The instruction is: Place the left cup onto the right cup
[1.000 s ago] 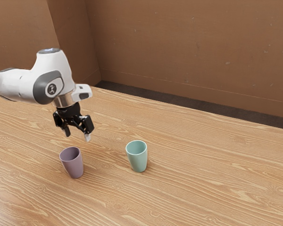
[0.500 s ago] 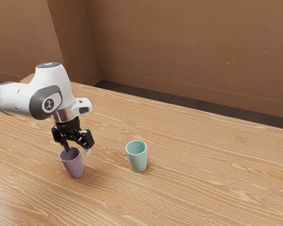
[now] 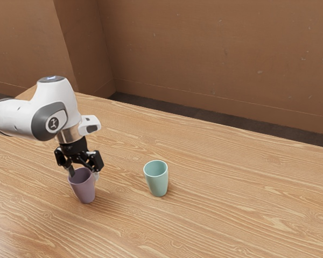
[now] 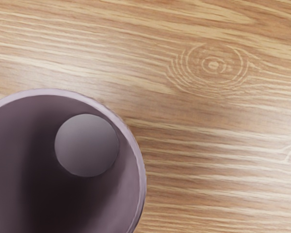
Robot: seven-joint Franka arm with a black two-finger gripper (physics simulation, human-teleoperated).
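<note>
Gripper [image 3: 83, 170] hangs finger-down right at the mouth of the purple cup [image 3: 84, 188]; fingers [image 3: 71, 171] stand spread apart, one at the rim on the side toward the exterior view's left, the other beside the rim on the side toward the exterior view's right; no clamp on the cup wall visible, so jaws read as wide and holding nothing; whether either fingertip touches the rim cannot be told.

Wrist view looks straight down into the purple cup [image 4: 63, 194], just under the hand; dark inner wall, paler round bottom [image 4: 86, 144], thin lilac rim; wood grain beside it with a ringed knot [image 4: 212, 64] well apart from the cup.

Purple cup stands upright, mouth up, on the table [image 3: 231, 188], at the exterior view's left; teal cup [image 3: 156, 180] stands upright too, mouth up, near it toward the exterior view's right, the two apart, not touching; bare wood between them; purple cup not lifted, base on the tabletop.

White arm [image 3: 21, 114] with grey joint cap comes in from the exterior view's left, wrist bent down over the purple cup; table is light wood with strong grain [image 4: 213, 136]; brown wall [image 3: 215, 48] behind, dark floor strip [image 3: 231, 119] along its foot.
</note>
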